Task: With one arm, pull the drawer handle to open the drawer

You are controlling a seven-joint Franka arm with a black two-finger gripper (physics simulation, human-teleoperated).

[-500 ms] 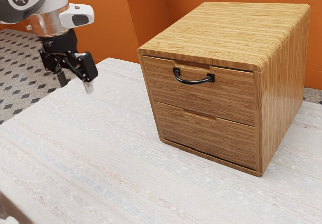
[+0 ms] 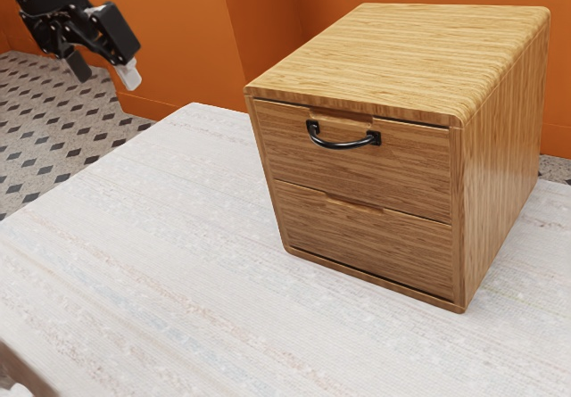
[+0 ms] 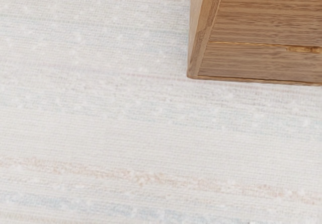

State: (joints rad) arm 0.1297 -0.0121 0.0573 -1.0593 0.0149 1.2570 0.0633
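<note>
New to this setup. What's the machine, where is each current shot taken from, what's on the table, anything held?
It is a simulated robot arm whose two-finger tool does the grasping. The exterior view comes from a camera at the arm's side: the tool hangs high at that view's upper left, open and holding nothing, well away from the wooden cabinet. The cabinet stands on a pale table and has two drawers; the upper drawer carries a black handle, and both fronts sit flush, so nothing is open yet. The wrist view comes from a camera on the arm's hand, looking down at the table and the cabinet's lower corner.
</note>
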